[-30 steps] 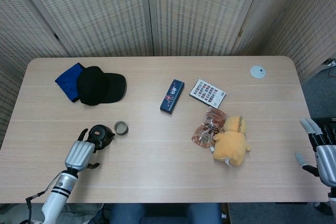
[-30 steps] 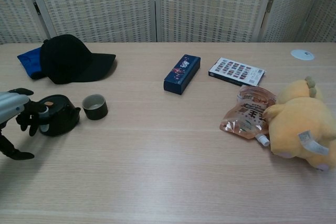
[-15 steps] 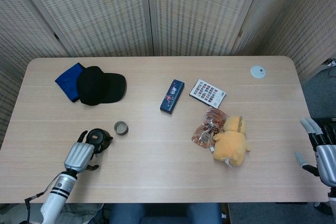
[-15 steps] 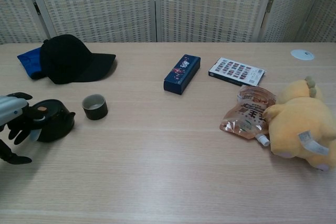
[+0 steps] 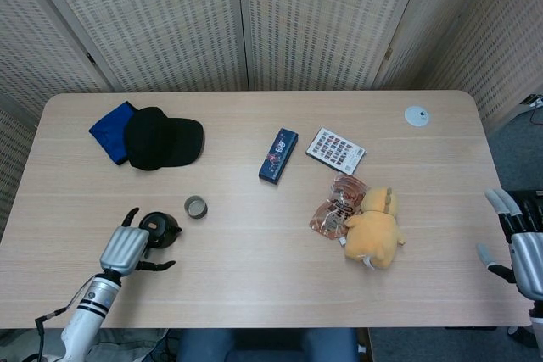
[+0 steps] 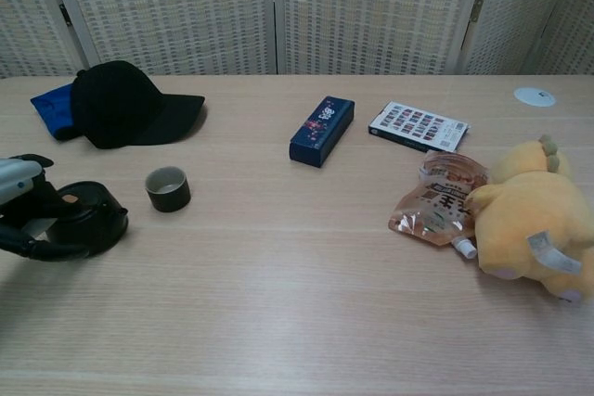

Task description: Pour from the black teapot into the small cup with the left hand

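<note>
Left hand [image 5: 124,249] wraps the black teapot [image 6: 88,220], small cup [image 6: 168,188] just beside.

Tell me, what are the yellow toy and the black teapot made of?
The yellow toy looks like soft plush fabric: fuzzy, rounded, with a sewn-on tag. The black teapot looks like glazed ceramic or maybe metal, dark with a slight sheen; the pictures can't settle which.
</note>
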`<state>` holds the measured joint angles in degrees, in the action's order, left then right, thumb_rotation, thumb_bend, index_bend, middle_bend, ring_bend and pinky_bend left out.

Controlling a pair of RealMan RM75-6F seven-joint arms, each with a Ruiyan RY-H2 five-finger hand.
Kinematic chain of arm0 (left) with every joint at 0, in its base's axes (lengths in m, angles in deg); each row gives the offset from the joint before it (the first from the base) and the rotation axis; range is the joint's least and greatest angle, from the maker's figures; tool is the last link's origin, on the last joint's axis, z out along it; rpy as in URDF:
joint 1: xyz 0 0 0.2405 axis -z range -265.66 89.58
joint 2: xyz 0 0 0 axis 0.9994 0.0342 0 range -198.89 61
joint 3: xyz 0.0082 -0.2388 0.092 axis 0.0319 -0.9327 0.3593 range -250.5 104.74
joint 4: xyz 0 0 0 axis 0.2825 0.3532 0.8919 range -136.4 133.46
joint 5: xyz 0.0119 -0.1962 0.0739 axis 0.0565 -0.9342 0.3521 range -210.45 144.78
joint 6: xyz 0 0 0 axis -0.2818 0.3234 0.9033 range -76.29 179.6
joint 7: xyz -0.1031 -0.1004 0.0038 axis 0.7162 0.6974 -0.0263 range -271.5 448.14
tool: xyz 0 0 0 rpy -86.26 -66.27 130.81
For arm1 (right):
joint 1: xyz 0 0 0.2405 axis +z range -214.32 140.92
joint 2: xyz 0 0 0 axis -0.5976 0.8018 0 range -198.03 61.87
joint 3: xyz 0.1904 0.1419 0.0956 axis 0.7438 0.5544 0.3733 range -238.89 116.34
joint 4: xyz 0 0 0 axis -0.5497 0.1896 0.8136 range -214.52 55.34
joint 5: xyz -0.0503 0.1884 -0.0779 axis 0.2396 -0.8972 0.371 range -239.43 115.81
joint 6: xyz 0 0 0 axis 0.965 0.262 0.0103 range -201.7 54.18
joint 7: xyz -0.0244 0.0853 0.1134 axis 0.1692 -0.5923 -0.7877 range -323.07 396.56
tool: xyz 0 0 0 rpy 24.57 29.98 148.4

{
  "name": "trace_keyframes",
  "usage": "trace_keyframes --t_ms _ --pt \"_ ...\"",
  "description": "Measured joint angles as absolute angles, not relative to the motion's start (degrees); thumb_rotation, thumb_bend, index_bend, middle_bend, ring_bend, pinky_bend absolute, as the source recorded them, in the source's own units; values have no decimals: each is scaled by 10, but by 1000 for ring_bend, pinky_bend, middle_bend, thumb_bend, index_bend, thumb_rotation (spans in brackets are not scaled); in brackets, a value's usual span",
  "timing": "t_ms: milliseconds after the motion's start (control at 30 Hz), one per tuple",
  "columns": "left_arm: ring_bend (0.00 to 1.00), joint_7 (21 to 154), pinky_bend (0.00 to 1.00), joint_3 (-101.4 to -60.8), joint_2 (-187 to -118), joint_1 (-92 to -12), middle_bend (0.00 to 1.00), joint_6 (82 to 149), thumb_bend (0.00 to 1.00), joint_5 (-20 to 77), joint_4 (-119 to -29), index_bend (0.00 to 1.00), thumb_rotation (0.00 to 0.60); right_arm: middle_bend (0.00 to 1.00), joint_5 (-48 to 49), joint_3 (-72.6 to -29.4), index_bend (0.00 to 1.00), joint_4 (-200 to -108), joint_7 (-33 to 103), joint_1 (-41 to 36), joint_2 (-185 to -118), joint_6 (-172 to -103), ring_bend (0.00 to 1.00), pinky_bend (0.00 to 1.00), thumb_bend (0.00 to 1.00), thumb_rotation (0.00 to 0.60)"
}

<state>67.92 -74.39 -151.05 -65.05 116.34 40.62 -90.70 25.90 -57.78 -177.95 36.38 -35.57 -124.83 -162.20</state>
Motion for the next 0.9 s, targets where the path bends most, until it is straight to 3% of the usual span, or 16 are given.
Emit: trace_keyframes --t_ms 133,367,600,900 --pt "851 700 0 -751 -1504 -648 966 1161 42 405 -910 921 58 91 257 -577 30 -1778 362 -355 -1248 -1622 0 11 290 600" --pt "902 751 0 -769 -1498 -645 1000 1156 37 397 -908 992 36 91 255 -575 30 -1776 359 -353 -1250 -1619 0 11 290 600" --pt "951 777 46 -781 -1497 -646 1000 1164 80 393 -895 1000 53 91 253 -575 30 -1773 355 -353 -1252 -1618 0 10 289 600" --pt "983 781 226 -792 -1491 -654 1000 1198 198 399 -897 1000 205 92 256 -576 30 -1775 356 -356 -1252 -1624 0 11 289 600"
